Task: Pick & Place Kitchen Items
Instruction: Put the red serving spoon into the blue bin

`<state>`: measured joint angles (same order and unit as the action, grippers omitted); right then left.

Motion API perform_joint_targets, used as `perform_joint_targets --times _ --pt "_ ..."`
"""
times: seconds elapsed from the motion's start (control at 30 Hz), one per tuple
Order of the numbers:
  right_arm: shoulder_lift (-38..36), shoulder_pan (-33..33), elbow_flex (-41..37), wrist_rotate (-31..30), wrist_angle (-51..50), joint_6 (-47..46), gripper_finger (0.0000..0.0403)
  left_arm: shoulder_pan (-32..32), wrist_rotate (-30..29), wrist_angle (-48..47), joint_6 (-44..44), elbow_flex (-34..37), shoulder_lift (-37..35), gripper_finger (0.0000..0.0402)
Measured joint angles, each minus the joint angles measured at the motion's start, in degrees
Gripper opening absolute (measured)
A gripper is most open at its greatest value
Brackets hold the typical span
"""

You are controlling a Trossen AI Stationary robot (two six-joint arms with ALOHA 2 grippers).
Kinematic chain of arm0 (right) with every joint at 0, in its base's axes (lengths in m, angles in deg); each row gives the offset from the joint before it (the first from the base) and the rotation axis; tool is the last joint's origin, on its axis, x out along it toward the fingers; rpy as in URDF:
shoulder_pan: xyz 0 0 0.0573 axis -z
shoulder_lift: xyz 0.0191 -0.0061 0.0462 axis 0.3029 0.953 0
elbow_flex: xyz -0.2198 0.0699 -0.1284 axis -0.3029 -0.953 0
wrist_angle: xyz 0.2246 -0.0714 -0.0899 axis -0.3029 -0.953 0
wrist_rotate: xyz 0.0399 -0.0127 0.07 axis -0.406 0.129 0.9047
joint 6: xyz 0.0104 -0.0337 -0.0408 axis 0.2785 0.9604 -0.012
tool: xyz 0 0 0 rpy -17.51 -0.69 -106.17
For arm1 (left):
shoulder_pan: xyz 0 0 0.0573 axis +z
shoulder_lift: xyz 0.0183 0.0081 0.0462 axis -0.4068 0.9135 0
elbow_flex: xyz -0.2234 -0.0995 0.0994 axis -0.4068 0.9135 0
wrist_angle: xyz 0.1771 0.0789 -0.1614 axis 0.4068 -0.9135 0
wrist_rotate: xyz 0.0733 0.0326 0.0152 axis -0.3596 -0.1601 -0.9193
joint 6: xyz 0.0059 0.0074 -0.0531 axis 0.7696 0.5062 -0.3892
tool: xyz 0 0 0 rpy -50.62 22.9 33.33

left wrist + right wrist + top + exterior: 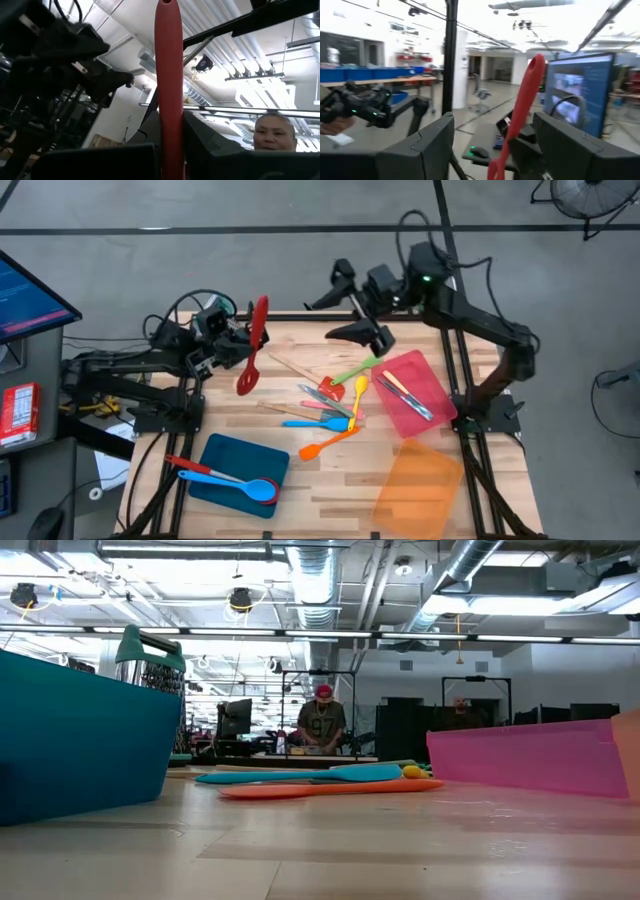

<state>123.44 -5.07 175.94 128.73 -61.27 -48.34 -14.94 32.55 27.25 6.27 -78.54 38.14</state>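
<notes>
A red long-handled spoon is in my left gripper, which is shut on it over the table's far left part. In the left wrist view the red handle rises from between the fingers toward the ceiling. My right gripper hovers open near the far edge. It faces the left arm and touches nothing, and its wrist view shows the spoon farther off. Several coloured utensils lie in a loose pile on the table's middle. My left gripper pinches the red spoon's handle between its two fingers, which run across the handle. The handle's free end sticks out beyond the fingers, up and toward the far edge. The head is on the near side. The spoon is lifted clear.
A blue tray near the left front holds a red and a blue spoon. A pink tray on the right holds a few utensils, with an orange tray nearer. The low view shows a grater's teal handle and people in the room behind.
</notes>
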Motion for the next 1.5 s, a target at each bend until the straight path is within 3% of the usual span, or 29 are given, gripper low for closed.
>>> perform_joint_targets --times 0.5,0.93,1.4,1.5 --pt "12.7 0.3 16.5 8.1 0.2 -12.1 0.0265 0.0 2.1 -0.7 0.1 0.0 2.0 0.0028" --pt "12.9 1.9 17.0 10.1 -2.2 -18.2 0.0265 0.0 3.5 -0.9 -0.7 0.0 5.1 0.0028" --pt "13.8 1.1 16.9 10.6 -6.4 -18.0 0.0264 0.8 2.9 -4.5 -0.7 0.0 6.0 0.0027" --pt "13.9 1.0 16.9 10.5 -6.6 -18.0 0.0248 0.8 2.8 -4.8 -0.7 0.0 6.3 0.0029"
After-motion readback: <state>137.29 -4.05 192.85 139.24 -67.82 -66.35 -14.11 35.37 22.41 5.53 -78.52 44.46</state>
